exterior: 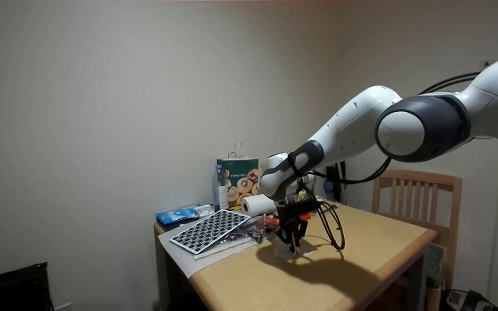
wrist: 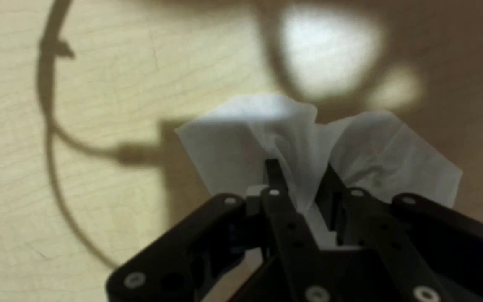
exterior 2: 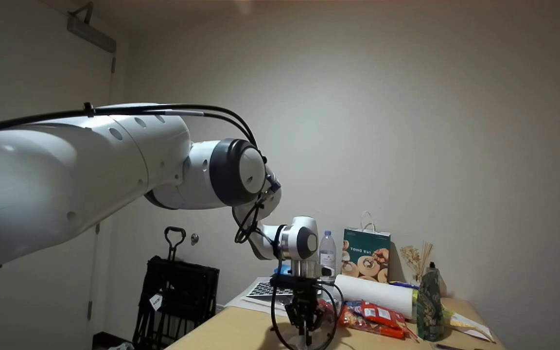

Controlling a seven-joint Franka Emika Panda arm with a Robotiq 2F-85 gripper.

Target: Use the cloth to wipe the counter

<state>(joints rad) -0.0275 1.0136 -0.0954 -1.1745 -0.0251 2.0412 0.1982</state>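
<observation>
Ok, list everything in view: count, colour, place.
table: 1, tan, central
cloth: 1, white, at tabletop
sheet: 1, white, table corner
checkered board: 1, black-white, over sheet
blue packet: 1, blue, near board
paper roll: 1, white, on table
paper bag: 1, green, behind roll
bottle: 1, clear, beside bag
red packets: at least 2, red, beside roll
pouch: 1, green, near roll
dried flowers: 1 bunch, beige, behind pouch
chair: 1, brown, beside table
door: 1, grey, in background
folded cart: 1, black, beside door
Anything partly hidden: left uncounted
arm: 1, white-grey, over table
cables: several, black, along arm
gripper: 1, black, closing on cloth
</observation>
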